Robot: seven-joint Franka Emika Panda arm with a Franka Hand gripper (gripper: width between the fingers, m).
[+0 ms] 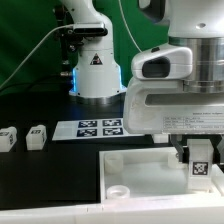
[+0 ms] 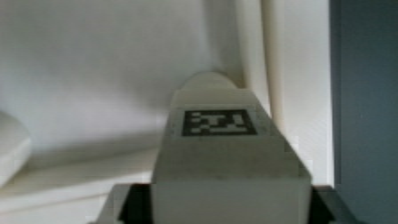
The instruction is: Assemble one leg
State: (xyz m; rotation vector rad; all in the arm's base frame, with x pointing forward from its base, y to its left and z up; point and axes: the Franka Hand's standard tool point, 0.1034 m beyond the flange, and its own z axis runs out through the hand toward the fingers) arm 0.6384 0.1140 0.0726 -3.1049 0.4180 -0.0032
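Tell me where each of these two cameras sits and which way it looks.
Exterior view: off the arm, looking across the table over the white top toward the arm's base; the arm and gripper fill the exterior view's right.
Wrist view: on the wrist, looking along the gripper at the leg it holds, white top behind; only dark fingers show.
Shared: the tagged leg in the gripper and the white top.
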